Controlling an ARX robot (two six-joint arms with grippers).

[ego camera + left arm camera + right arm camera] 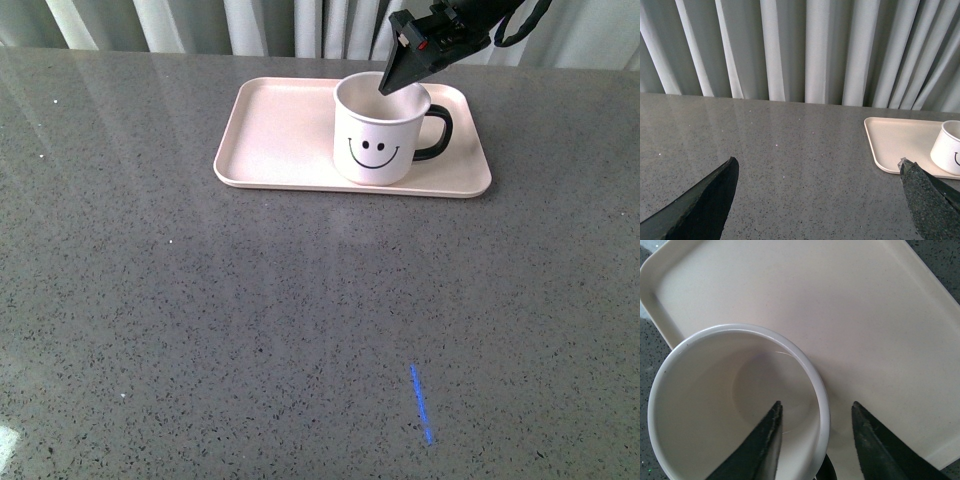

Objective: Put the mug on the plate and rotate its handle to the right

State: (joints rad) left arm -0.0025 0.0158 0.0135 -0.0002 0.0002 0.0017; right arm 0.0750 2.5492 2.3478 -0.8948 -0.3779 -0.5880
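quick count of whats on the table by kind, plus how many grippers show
mug: 1
plate: 1
blue mark on the table: 1
grippers: 2, the right gripper open astride the mug's rim, the left gripper open over bare table
total: 5

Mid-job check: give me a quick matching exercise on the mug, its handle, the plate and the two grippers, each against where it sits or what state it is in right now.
Things:
1. mug
2. handle
3. right gripper
4. left gripper

Places or states:
A. open, over bare table, off to one side of the plate
B. points to the right in the front view
C. upright on the plate, smiley face toward the camera
D. open, jaws straddling the mug's rim, one inside and one outside

Pairs: 1-C, 2-B, 3-D, 4-A
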